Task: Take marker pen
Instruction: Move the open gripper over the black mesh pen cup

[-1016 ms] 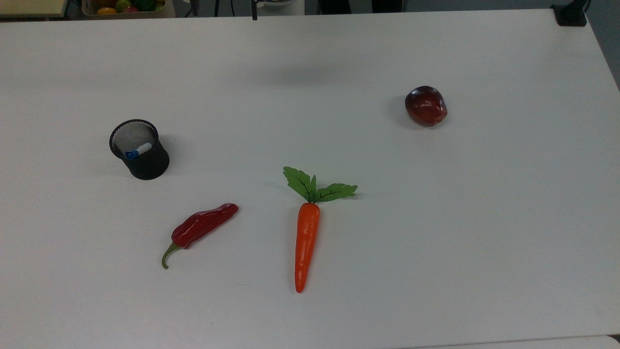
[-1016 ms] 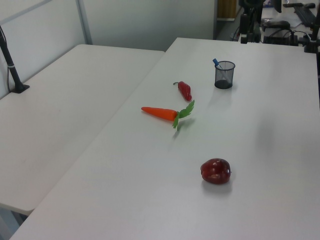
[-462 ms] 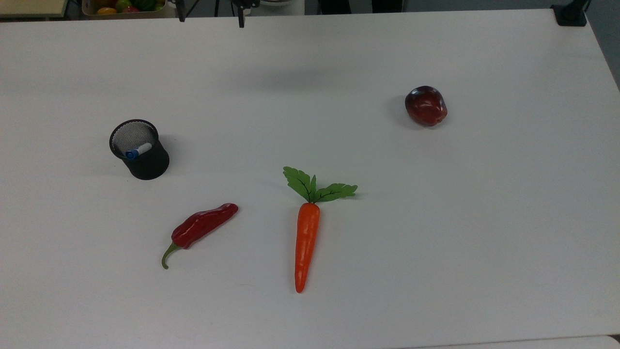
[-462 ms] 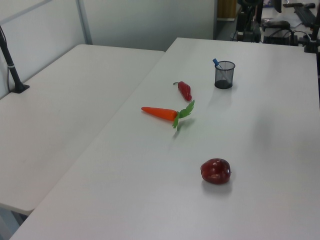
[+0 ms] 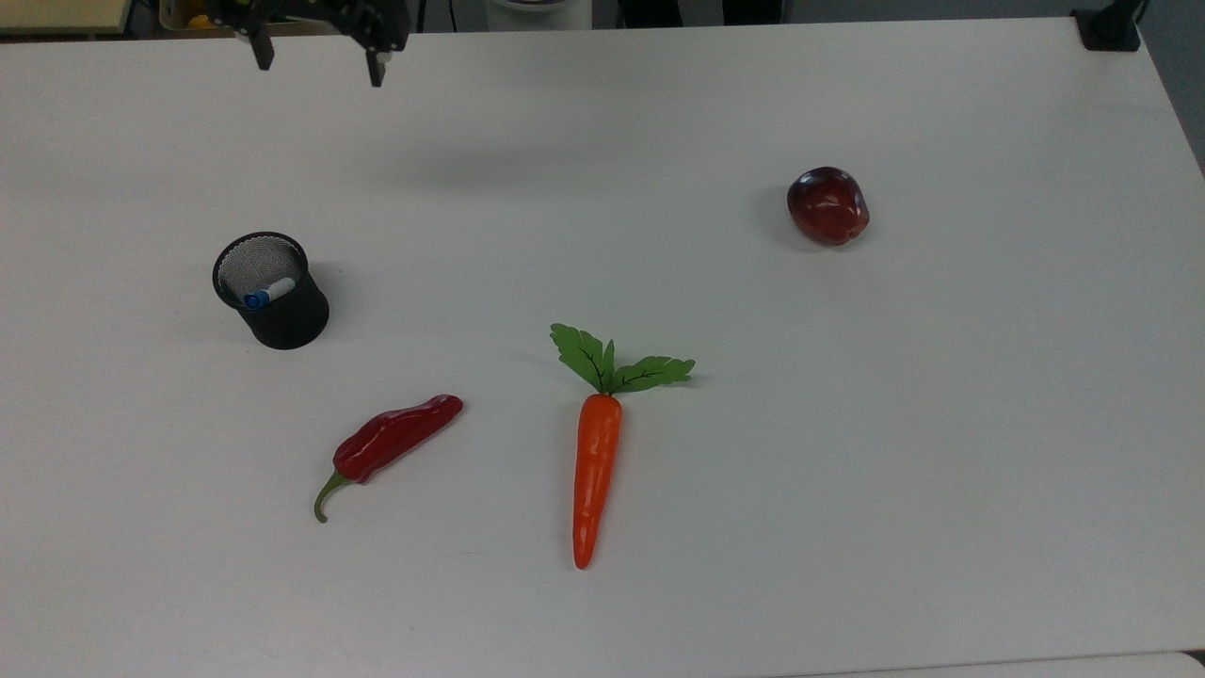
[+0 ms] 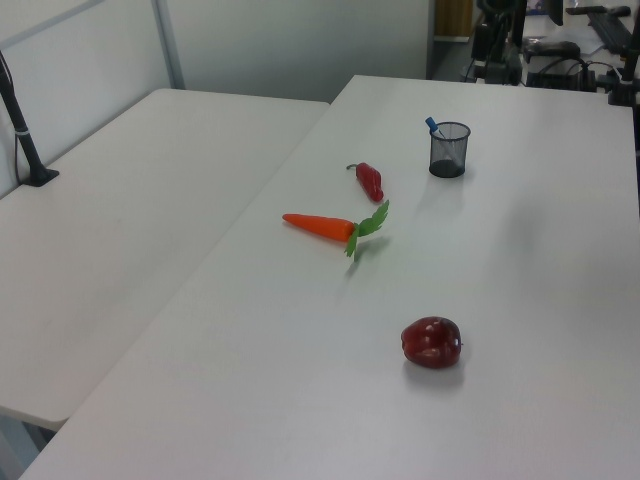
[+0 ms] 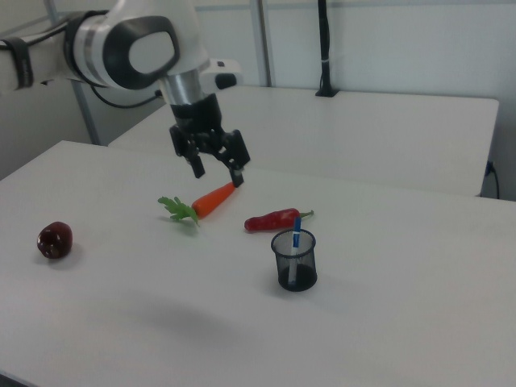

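The marker pen (image 5: 270,293) is a slim white pen with a blue cap. It stands tilted inside a black mesh cup (image 5: 282,322) at the top view's left. In the right view the marker pen (image 7: 296,234) pokes blue-end up out of the cup (image 7: 295,262); in the left view the marker pen (image 6: 433,126) leans on the rim of the cup (image 6: 449,150). My gripper (image 5: 318,61) hangs open and empty above the table's far edge, well beyond the cup. In the right view the gripper (image 7: 218,173) is high in the air, to the left of the cup.
An orange carrot (image 5: 595,471) with green leaves lies mid-table, and a red chili pepper (image 5: 395,438) lies between it and the cup. A dark red apple (image 5: 827,205) sits at the top view's right. A black clamp (image 5: 1109,28) holds the far right corner.
The gripper has travelled to the top view's left along the far edge and come further into view, ending nearer the cup. The objects have not moved.
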### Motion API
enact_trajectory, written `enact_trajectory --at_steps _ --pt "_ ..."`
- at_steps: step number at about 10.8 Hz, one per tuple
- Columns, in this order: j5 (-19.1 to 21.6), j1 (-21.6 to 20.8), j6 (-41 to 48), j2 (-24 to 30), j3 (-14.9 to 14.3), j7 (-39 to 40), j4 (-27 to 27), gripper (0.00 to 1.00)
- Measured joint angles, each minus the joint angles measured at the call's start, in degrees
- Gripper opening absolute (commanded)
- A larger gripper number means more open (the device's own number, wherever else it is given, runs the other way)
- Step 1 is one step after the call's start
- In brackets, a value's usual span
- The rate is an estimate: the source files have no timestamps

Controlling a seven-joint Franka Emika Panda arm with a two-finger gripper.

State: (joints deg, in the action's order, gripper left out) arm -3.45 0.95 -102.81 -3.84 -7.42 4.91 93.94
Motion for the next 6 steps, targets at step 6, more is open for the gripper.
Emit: enact_trajectory --at_steps 6 --pt "0.0 5.5 -14.9 -9.7 -0.1 5.5 0.2 1.0"
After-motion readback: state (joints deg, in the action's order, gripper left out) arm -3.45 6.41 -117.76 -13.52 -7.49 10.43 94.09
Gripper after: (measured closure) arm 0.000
